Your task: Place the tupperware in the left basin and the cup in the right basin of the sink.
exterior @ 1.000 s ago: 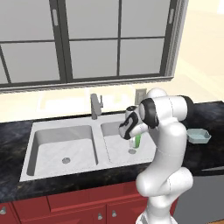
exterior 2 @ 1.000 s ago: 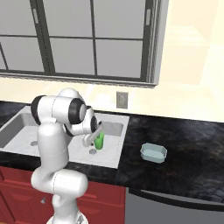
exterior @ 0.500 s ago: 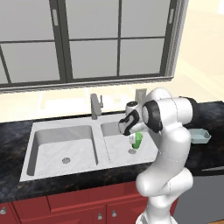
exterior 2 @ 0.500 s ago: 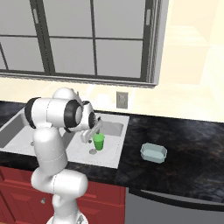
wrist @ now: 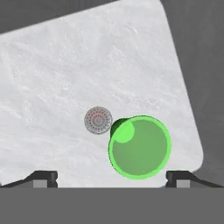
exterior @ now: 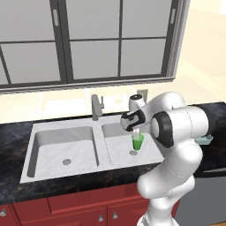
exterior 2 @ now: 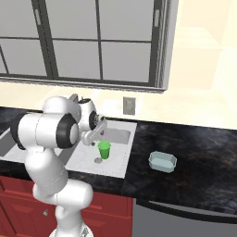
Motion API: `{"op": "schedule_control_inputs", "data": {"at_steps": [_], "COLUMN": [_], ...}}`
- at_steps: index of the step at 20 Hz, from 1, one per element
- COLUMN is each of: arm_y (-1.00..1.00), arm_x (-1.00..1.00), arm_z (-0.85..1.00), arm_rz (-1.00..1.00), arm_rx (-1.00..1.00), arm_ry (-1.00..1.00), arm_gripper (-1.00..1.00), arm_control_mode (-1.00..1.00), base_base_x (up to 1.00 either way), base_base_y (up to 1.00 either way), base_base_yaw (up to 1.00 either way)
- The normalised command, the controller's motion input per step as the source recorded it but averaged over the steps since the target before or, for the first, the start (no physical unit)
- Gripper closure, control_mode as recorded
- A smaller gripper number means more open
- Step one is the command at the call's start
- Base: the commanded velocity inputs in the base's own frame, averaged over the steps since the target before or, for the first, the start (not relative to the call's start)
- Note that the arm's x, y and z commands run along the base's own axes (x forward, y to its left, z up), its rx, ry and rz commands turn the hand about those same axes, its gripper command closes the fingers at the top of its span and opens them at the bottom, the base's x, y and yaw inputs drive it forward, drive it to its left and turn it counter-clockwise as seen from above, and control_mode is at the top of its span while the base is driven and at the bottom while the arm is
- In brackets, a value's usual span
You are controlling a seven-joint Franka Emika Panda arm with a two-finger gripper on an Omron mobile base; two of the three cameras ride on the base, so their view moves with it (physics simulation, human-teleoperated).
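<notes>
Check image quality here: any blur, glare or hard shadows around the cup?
Hand view: sharp, flat light, the cup casts only a small dark shadow toward the drain. Left base view: crisp, soft shading inside the right basin, no glare. Right base view: dull counter, the tupperware slightly soft-edged.

The right basin is partly taken: the cup stands upright on its floor just beside the drain, with bare floor to its left and far side. The gripper hangs directly above the cup, jaws spread wide of its rim. The left basin lies open. The faucet rises at the far rim over the divider. The tupperware sits on open counter to the right
</notes>
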Motion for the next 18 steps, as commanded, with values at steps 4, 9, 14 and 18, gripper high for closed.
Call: {"op": "schedule_control_inputs", "data": {"at_steps": [4, 9, 14, 18], "arm_y": [-0.28, -0.43, -0.36, -0.41], "arm_x": [-0.1, 0.0, -0.04, -0.14], "arm_z": [0.52, 0.24, 0.2, 0.09], "arm_rz": [-0.14, -0.28, -0.31, -0.27], "arm_rx": [-0.01, -0.04, -0.04, -0.04], "arm_ry": [0.0, 0.02, 0.0, 0.0], "arm_gripper": [-1.0, -1.0, -1.0, -1.0], "arm_control_mode": [-1.0, -1.0, -1.0, -1.0], "base_base_x": [0.0, 0.0, 0.0, 0.0], "base_base_y": [0.0, 0.0, 0.0, 0.0], "base_base_yaw": [0.0, 0.0, 0.0, 0.0]}}
